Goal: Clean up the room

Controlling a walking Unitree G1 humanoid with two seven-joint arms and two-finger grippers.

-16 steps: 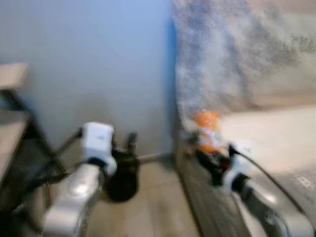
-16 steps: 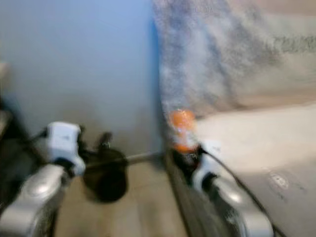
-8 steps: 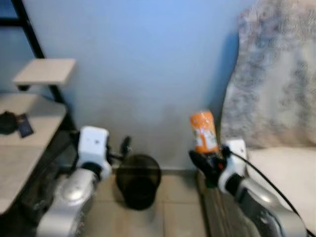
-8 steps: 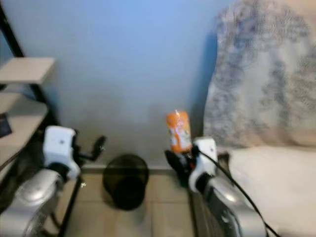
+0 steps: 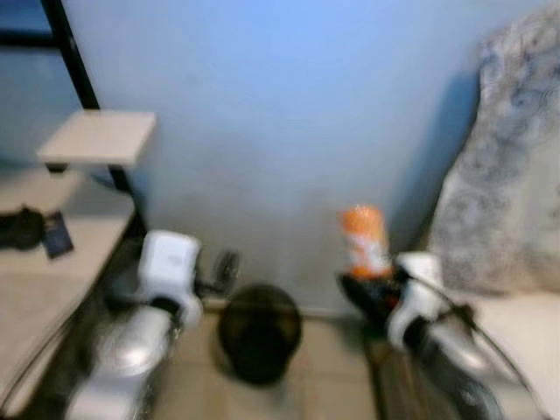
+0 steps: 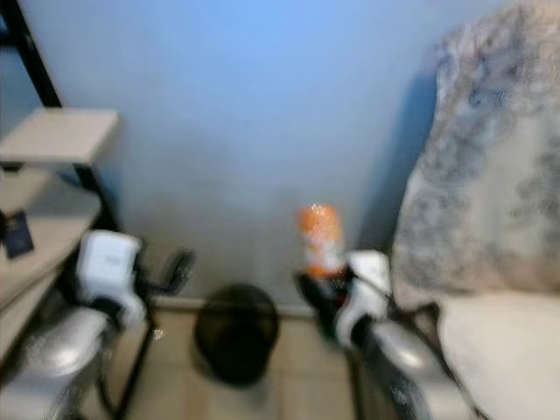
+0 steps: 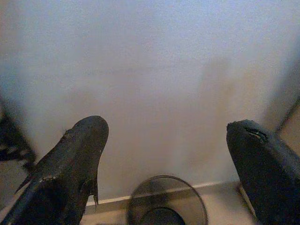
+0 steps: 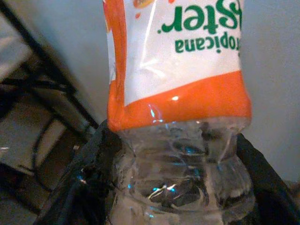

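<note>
While the head views are blurring, the right end effector is gripping a clear plastic bottle around its upper part, one black finger pressing each side. That bottle is standing upside down above the end effector, and its orange and white label is reading "Tropicana" in the wrist view. In the head view the bottle is poking up in front of the blue wall, with the right end effector clenched just beneath it.

Over on the other side, the left end effector is hanging released, its two black fingers spread well apart with nothing between them. Straight ahead of it and lower down, a dark mesh bin is sitting on the floor against the wall. From the head, that bin is lying between the two end effectors, nearer the left end effector.

Beyond the left arm, a pale shelf on a black frame is carrying a small dark object too blurred to identify. Beside the right arm, a grey patterned blanket is draping over a light cushion.
</note>
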